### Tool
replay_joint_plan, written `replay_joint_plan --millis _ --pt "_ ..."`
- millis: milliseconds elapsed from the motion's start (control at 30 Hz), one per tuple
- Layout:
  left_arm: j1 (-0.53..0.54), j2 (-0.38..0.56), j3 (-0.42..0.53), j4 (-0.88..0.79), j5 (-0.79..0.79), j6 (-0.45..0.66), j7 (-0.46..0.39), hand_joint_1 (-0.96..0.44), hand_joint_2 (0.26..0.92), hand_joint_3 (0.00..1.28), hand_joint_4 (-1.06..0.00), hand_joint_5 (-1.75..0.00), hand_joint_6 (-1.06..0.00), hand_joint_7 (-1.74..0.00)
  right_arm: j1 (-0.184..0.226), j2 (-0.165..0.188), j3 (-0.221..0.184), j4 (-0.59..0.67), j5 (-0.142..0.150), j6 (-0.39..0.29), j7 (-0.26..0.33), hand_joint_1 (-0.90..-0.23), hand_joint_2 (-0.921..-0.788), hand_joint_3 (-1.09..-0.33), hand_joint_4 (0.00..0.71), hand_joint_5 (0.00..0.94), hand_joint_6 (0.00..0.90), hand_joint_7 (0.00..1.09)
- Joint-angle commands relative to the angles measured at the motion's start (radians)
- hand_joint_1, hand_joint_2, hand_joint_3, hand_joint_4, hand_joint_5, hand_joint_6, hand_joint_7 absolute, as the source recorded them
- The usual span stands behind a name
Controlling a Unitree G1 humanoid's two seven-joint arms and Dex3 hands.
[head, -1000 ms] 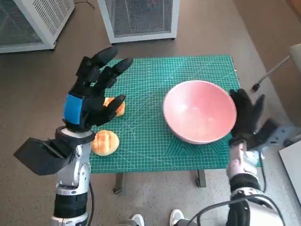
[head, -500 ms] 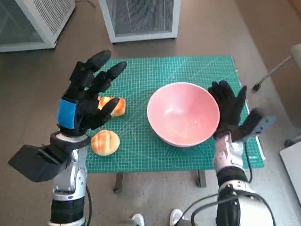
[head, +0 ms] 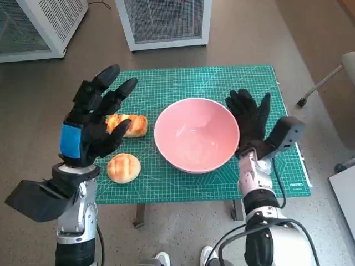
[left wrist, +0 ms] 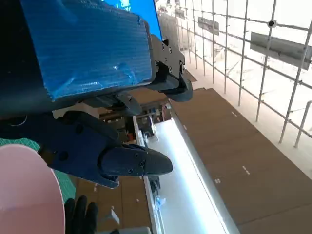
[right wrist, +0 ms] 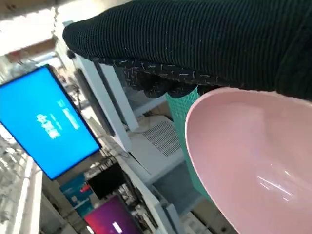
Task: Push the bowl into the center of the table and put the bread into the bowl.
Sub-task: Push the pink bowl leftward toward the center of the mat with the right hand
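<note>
A pink bowl stands empty near the middle of the green cutting mat. My gloved right hand presses flat against its right rim, fingers spread; the right wrist view shows the bowl close under the glove. Two bread rolls lie left of the bowl: a longer one and a round one nearer the front edge. My left hand hovers above the rolls, fingers apart, holding nothing. In the left wrist view the bowl's edge shows beneath the left hand's fingers.
The mat covers a small table with brown floor around it. White mesh cabinets stand beyond the far edge, another at the far left. A chair leg reaches in at the right. Shoes show below the table's front.
My right hand has slid the bowl leftward from the mat's right side to near its middle. The left hand has drifted slightly left and nearer. The rolls have not moved.
</note>
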Motion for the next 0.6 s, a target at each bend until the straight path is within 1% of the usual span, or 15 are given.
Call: replay_joint_plan --millis 33,200,333,467,600 --pt "0.013 0.006 0.006 -0.022 -0.008 0.012 0.004 -0.45 0.921 0.24 -0.63 -0.04 -0.38 -0.35 -0.008 0.009 0.011 0.016 -0.024 0.032 -0.026 -0.362 -0.921 -0.678 0.324 0.015 0.117 0.48" --pt "0.014 0.003 0.01 -0.024 -0.022 0.025 0.002 -0.45 0.921 0.24 -0.63 -0.04 -0.39 -0.34 -0.018 -0.007 0.022 0.012 -0.036 0.032 -0.02 -0.368 -0.921 -0.671 0.343 0.021 0.124 0.48" --pt "0.012 0.003 0.012 -0.016 -0.022 0.022 0.001 -0.45 0.921 0.24 -0.63 -0.03 -0.39 -0.34 -0.028 -0.021 0.022 0.004 -0.037 0.016 -0.005 -0.375 -0.921 -0.664 0.348 0.02 0.127 0.47" --pt "0.011 0.004 0.012 -0.009 -0.014 0.014 0.003 -0.45 0.921 0.24 -0.63 -0.03 -0.4 -0.33 -0.04 -0.032 0.014 -0.012 -0.028 -0.024 0.03 -0.386 -0.92 -0.632 0.339 0.012 0.134 0.47" --pt "0.004 0.005 0.015 0.007 -0.007 -0.001 0.003 -0.45 0.921 0.24 -0.63 -0.03 -0.4 -0.33 -0.05 -0.039 0.009 -0.039 -0.014 -0.088 0.084 -0.399 -0.92 -0.6 0.335 0.007 0.131 0.49"
